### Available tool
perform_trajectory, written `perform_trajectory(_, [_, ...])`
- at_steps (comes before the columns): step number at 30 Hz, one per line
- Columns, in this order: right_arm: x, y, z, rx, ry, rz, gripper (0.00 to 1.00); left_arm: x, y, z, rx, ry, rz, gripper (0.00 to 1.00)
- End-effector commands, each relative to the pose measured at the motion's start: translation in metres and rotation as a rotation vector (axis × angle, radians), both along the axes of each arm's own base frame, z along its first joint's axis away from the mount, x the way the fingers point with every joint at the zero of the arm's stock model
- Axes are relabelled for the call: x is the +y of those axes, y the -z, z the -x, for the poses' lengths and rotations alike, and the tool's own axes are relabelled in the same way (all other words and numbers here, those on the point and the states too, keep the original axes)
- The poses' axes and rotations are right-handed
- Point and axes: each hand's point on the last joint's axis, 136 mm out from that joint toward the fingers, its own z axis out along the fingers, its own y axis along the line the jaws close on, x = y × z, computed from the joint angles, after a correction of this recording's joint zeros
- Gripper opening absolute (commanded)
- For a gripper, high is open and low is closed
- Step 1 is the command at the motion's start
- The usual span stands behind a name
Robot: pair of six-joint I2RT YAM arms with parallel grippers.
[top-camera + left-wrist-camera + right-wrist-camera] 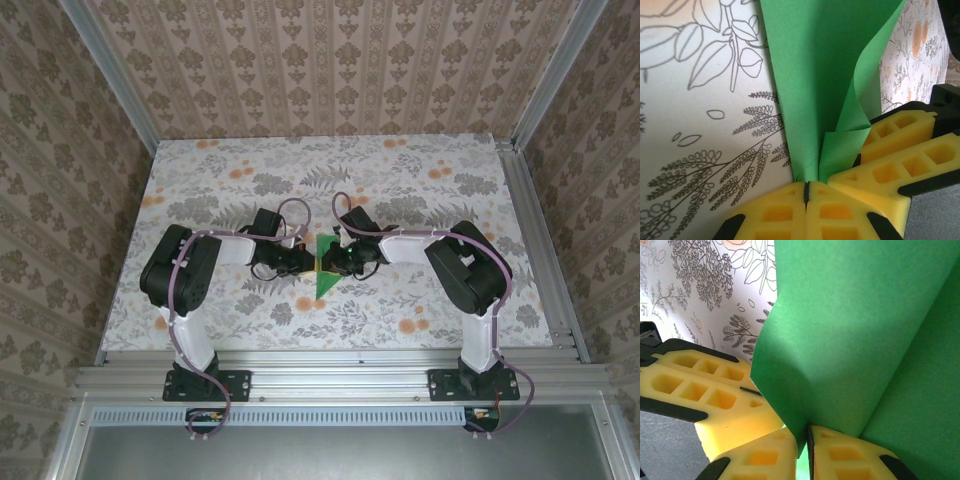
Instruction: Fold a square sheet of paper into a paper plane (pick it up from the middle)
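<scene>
The green sheet of paper (323, 272) is folded into a pointed wedge at the table's middle, its tip toward the near edge. Both grippers meet over it. My left gripper (303, 262) is shut, its yellow fingertips pinching the paper's narrow end (806, 186); the paper (812, 75) fans out from there, one flap curling up on the right. My right gripper (342, 258) is part open around a folded layer of the paper (855, 330), which runs down between its pads (807, 442). The two grippers' fingers (900, 150) nearly touch side by side.
The floral tabletop (420, 190) extends around the paper on all sides. Patterned walls and aluminium rails (535, 240) enclose the table. The left gripper's yellow fingers (700, 390) crowd the right wrist view at the left.
</scene>
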Motion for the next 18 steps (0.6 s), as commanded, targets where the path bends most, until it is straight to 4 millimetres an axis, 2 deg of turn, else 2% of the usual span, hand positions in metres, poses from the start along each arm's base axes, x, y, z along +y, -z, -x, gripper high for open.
perform_trajectory(1, [0.003,-0.010,0.002,-0.013,-0.012,-0.031,0.18,0.006,0.018,0.001,0.015,-0.003,-0.055,0.00])
perform_trajectory(18, [0.010,-0.018,0.003,-0.042,-0.031,-0.067,0.15,0.006,0.030,0.004,0.031,0.001,-0.059,0.00])
